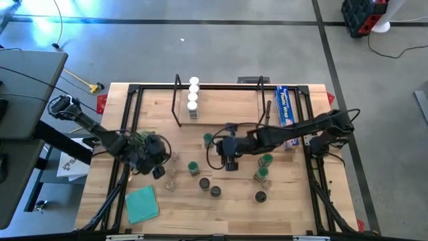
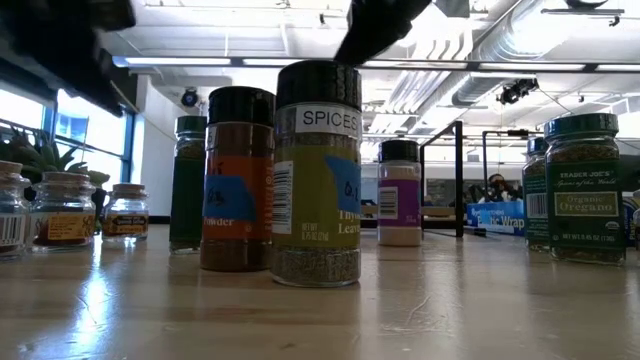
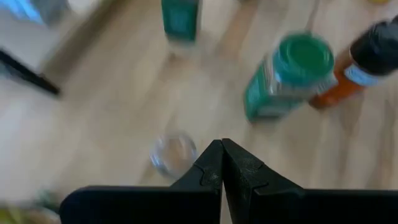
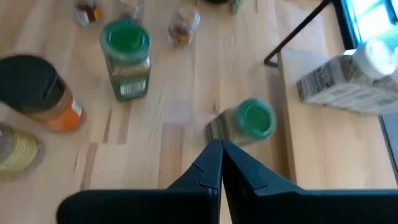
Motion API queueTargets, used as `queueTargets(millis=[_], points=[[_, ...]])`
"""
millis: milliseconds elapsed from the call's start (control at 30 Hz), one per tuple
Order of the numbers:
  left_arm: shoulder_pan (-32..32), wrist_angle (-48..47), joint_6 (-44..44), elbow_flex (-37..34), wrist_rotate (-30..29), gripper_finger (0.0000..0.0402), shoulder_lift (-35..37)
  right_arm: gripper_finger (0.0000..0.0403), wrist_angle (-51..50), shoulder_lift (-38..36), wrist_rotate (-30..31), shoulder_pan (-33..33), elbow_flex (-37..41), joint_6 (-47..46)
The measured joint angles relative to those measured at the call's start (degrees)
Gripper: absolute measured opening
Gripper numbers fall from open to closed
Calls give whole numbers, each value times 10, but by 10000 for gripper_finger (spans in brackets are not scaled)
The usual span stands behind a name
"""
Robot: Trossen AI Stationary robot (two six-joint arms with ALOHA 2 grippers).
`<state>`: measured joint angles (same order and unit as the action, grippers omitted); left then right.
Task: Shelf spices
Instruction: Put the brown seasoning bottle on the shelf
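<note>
Judging from the overhead picture, the work is only at its start — four white-lidded small jars [image 1: 193, 94] stand in a row on the low light-wood shelf with thin black end frames [image 1: 221, 107], in the upper middle of the frame, and all the other spices are not yet shelved.

On the wooden worktop [image 1: 294, 201] the rest of the small jars are spread over the centre and lower middle of the overhead view: green-lidded ones [image 1: 193, 167], dark-lidded ones [image 1: 215, 191] and some clear ones near the left arm. The low view shows a black-lidded jar labelled "SPICES" [image 2: 317, 170] in the middle.

The left gripper [image 1: 156, 161] hangs left of centre, over the clear jars; its fingers [image 3: 211, 168] are pressed together and hold nothing. The right gripper [image 1: 231, 155] is at the centre, just in front of the shelf; its fingers [image 4: 211, 165] are also closed and empty, with a green-lidded jar [image 4: 249, 121] just beyond them.

A long blue wrap box [image 1: 286, 107] lies at the upper right, and a teal square cloth [image 1: 142, 203] at the lower left.
</note>
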<state>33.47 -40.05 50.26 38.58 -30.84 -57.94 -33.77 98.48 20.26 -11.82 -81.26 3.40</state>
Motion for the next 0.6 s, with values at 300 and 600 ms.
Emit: queueTargets(millis=[300,600], points=[[21,11,127,-46,77,81,-25,4,-25,0,43,-19,0,-5],[-15,43,92,-79,67,252,-45,4,-76,0,71,-21,0,-21]])
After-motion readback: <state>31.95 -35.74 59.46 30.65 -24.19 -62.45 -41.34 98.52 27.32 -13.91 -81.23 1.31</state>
